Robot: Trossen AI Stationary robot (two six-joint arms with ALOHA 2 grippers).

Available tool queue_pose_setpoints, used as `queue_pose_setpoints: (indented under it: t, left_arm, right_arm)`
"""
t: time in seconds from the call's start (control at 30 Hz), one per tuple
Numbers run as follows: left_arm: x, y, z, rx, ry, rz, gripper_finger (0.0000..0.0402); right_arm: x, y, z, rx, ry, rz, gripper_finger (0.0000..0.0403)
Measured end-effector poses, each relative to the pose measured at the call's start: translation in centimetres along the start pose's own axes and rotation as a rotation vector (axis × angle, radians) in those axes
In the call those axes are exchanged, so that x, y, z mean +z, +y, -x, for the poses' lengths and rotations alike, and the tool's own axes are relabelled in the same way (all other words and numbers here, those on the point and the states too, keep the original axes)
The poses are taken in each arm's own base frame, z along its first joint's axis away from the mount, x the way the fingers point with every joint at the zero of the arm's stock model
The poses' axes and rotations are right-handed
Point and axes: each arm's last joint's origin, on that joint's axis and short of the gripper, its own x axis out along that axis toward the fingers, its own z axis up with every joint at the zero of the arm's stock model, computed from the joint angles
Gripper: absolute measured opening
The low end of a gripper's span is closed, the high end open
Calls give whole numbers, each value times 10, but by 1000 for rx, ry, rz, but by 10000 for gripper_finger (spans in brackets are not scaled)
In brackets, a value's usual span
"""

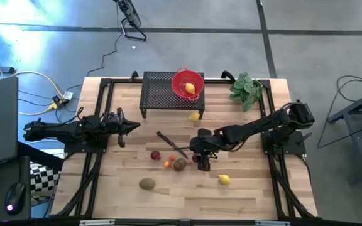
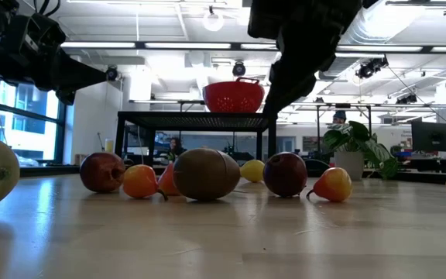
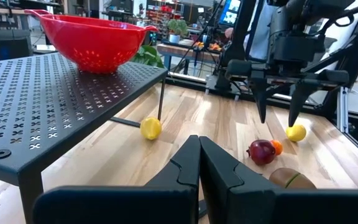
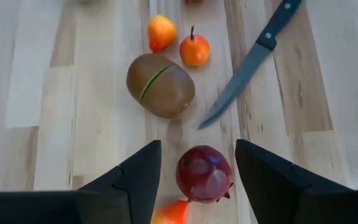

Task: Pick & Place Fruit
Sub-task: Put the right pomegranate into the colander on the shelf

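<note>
My right gripper [image 4: 197, 149] [image 1: 203, 162] is open and points down over the middle of the table. Its fingers stand above and to either side of a dark red fruit [image 4: 204, 173] [image 3: 261, 151] without touching it. A small orange fruit [image 4: 169, 213] lies against that one. Close by lie a brown kiwi [image 4: 160, 85], two more orange pieces [image 4: 194, 51] and another dark red fruit [image 1: 155, 155]. Lemons rest on the table [image 1: 224, 179] [image 1: 195, 116], and one sits in the red colander [image 1: 187, 83]. A second kiwi [image 1: 146, 184] lies near the near edge. My left gripper [image 3: 199, 162] [image 1: 127, 125] is shut and waits at the left.
A dark-handled knife [image 4: 247, 62] lies just beside the kiwi and the right gripper. The colander stands on a black perforated stand [image 1: 162, 94] at the far edge. A green leafy bunch [image 1: 245, 91] lies at the far right corner. Bare wood shows along the near edge.
</note>
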Motion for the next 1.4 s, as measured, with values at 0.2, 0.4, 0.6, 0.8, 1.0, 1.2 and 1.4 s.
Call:
queue_pose_setpoints:
  t: [0.2,0.4,0.6,0.8,1.0,1.2,1.4]
  left_arm:
    - [0,0,0,0,0,-2,0]
    - [0,0,0,1,-1,-1,0]
    - [0,0,0,2,-1,-1,0]
    - [0,0,0,2,-1,-1,0]
    - [0,0,0,3,-1,-1,0]
    - [0,0,0,2,-1,-1,0]
    - [0,0,0,2,-1,-1,0]
  right_arm:
    - [0,-1,-1,-40,-10,0,198]
    - [0,-4,-1,-124,-24,26,220]
    - [0,-3,-1,-100,-16,34,266]
    - [-2,-2,-4,-58,8,35,278]
    - [-7,-4,-13,-72,55,38,271]
    - [-10,-4,-22,-77,85,43,271]
    - [-12,-4,-29,-75,102,58,271]
